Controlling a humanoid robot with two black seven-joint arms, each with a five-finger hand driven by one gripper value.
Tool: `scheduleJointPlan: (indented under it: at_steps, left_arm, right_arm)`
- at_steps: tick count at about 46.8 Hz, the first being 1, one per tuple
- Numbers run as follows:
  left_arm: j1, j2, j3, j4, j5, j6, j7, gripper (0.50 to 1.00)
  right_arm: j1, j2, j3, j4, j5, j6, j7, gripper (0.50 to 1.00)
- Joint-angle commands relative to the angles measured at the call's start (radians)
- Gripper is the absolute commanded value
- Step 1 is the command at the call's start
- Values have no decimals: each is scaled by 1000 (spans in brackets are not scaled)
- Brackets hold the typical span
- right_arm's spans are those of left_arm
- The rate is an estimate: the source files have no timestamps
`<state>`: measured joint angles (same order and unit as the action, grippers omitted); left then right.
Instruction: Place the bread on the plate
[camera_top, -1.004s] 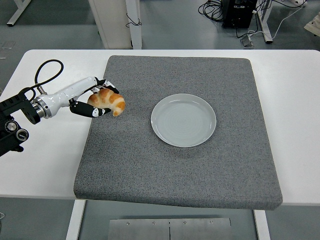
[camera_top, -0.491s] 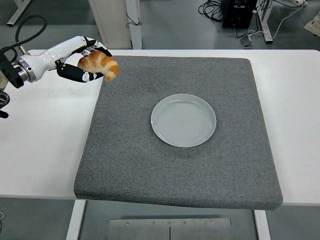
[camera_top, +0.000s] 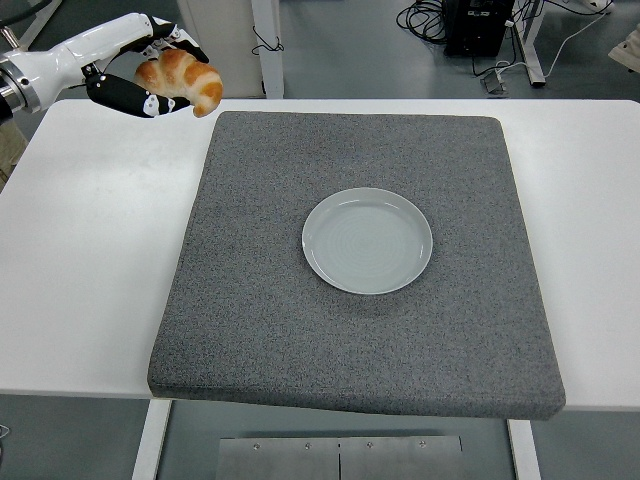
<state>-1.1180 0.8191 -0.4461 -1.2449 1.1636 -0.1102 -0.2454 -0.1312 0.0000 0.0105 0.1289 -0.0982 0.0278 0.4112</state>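
My left hand is high at the top left of the head view, its fingers shut on a golden-brown croissant. The bread hangs in the air above the far left corner of the grey mat, well clear of the surface. An empty round pale plate lies on the mat a little right of centre, far to the right and nearer than the hand. My right arm does not show.
The grey mat covers most of the white table. Beyond the table's far edge stand a white post and a black box with cables on the floor.
My left hand has risen with the croissant, going from just above the mat's left edge up and back towards the far left corner.
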Motion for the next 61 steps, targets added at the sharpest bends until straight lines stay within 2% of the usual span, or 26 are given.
scheduleJointPlan:
  at_steps: [1,21,34,47,51,61]
  left_arm:
    - [-14,-1,0,-1,-5,0,0,500]
    - [-105,-15,3,-2,-5,-40,2,500]
    - [-106,-75,4,-2,1,-39,2,500]
    - [-141,-164,6,-1,7,-39,2,500]
    - [-147,-213,7,5,14,-39,3,500]
    - [-215,-294,109,30,11,-33,3,500]
  right_arm:
    - [-1,0,0,0,0,0,0,1000]
    - [-1,0,0,2,0,0,0,1000]
    - [1,0,0,0,0,0,0,1000]
    - [-1,0,0,0,0,0,0,1000]
    - [-1,0,0,2,0,0,0,1000]
    - [-1,0,0,0,0,0,0,1000]
